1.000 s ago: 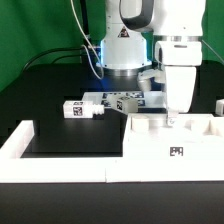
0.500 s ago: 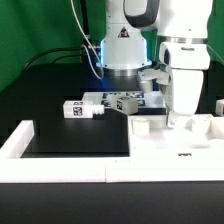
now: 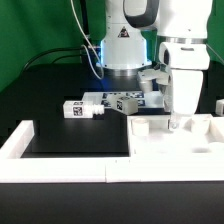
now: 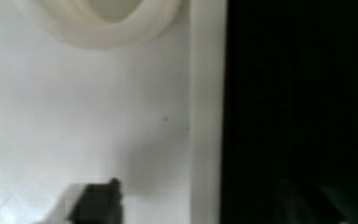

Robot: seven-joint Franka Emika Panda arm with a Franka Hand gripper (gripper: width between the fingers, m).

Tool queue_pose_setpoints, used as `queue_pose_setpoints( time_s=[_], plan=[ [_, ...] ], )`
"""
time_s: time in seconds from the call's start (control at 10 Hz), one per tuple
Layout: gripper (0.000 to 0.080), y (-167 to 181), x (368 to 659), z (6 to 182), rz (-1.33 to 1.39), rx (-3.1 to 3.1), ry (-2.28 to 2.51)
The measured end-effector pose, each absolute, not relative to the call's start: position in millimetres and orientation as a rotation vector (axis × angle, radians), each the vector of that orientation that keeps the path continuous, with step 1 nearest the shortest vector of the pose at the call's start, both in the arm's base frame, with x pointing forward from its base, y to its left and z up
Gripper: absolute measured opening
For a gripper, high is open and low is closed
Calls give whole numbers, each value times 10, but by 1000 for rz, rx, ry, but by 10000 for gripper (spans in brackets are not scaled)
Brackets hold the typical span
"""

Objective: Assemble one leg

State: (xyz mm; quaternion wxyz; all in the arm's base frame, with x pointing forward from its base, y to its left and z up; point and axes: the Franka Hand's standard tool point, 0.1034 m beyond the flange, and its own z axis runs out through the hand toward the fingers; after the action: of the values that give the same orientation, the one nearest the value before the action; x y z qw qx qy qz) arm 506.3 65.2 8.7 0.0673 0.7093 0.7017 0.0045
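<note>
The large flat white panel (image 3: 170, 150) with raised rims lies at the front on the exterior view's right. My gripper (image 3: 177, 122) is lowered onto its far part and is part open at the panel's edge. In the wrist view one dark finger (image 4: 96, 200) rests against the white panel (image 4: 105, 110), near a round raised socket (image 4: 114, 25). The other finger is lost against the black table. White legs with black-and-white tags lie on the black table behind, one (image 3: 83, 108) on the left and another (image 3: 125, 102) beside it.
A white L-shaped fence (image 3: 20, 140) runs along the table's front and left. The robot's base (image 3: 122, 50) stands behind the legs. The black table (image 4: 300, 110) shows just past the panel's edge in the wrist view.
The gripper and the white panel have shifted together toward the exterior view's right and front. The tag on the panel's front face has dropped out of sight.
</note>
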Motion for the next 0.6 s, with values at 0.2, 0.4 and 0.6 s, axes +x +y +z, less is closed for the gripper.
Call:
queue_pose_setpoints(
  time_s=[0.2, 0.4, 0.6],
  plan=[
    [626, 654, 5016, 253, 34, 2158, 2079],
    [646, 578, 4894, 493, 58, 2207, 2005],
    [649, 571, 4829, 605, 82, 2318, 1870]
  ],
)
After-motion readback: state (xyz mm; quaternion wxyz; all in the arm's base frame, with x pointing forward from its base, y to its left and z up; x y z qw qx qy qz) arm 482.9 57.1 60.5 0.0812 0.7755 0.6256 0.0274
